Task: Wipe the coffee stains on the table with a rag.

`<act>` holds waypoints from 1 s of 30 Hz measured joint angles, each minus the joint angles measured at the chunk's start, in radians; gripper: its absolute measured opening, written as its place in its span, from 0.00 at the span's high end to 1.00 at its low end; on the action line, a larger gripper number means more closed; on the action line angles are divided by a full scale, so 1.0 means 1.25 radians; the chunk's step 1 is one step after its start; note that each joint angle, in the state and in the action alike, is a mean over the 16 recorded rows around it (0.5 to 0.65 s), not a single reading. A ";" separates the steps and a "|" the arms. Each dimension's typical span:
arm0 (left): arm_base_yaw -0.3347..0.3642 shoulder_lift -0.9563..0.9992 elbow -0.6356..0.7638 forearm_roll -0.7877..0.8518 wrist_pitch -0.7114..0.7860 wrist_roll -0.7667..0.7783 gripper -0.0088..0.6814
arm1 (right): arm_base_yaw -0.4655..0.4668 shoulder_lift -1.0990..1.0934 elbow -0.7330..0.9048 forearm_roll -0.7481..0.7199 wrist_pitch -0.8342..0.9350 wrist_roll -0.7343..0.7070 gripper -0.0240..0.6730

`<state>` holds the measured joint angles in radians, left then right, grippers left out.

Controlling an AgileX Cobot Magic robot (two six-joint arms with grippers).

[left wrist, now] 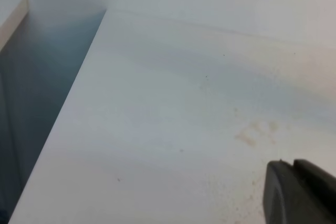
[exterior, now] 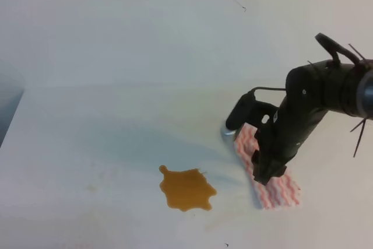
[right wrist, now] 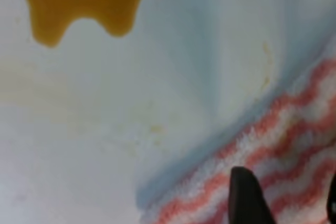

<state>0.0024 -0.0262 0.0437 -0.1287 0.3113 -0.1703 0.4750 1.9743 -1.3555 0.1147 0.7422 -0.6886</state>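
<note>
A: While the coffee stains lie whole and glossy near the six o'clock edge of the worktop, I'd judge the wiping hasn't begun.

B: Agreed. Where's the rag?

A: Flat on the worktop at about three o'clock from the puddle, apart from it, with bare surface between them. The right gripper stands directly over it.

B: Holding it?

A: It doesn't look so. In the right wrist view the jaws stand wide apart above the striped cloth, one dark fingertip plainly visible, the other only a sliver at the frame's edge. Whether the tips touch the fabric, I can't tell.

B: So what's left?

A: Grasping the rag, carrying it toward nine o'clock and rubbing the puddle away.

B: And the left gripper?

A: Only a dark corner shows in its own camera; open or closed, I can't tell. The arm also hides much of the rag from above.
</note>
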 joint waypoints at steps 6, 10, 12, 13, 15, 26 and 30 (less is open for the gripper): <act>0.000 0.000 0.000 0.000 0.000 0.000 0.99 | 0.000 0.065 -0.036 0.010 0.025 0.038 0.55; 0.000 0.000 0.000 0.000 0.000 0.000 0.99 | 0.000 0.089 -0.054 0.012 0.046 0.057 0.64; 0.000 0.000 0.000 0.000 0.000 0.000 0.99 | 0.000 0.097 -0.065 0.014 0.060 0.064 0.70; 0.000 0.000 0.000 0.000 0.000 0.000 0.99 | 0.000 0.101 -0.073 0.015 0.068 0.068 0.73; 0.000 0.000 0.000 0.000 0.000 0.000 0.99 | 0.000 0.105 -0.092 0.022 0.086 0.074 0.78; 0.000 0.000 0.000 0.000 0.000 0.000 0.99 | 0.002 0.113 -0.285 0.222 0.201 0.066 0.95; 0.000 0.000 0.000 0.000 0.000 0.000 0.99 | 0.013 0.115 -0.345 0.368 0.228 0.043 0.95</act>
<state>0.0024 -0.0262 0.0437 -0.1287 0.3113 -0.1703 0.4913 2.1184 -1.7874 0.5743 1.0271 -0.6346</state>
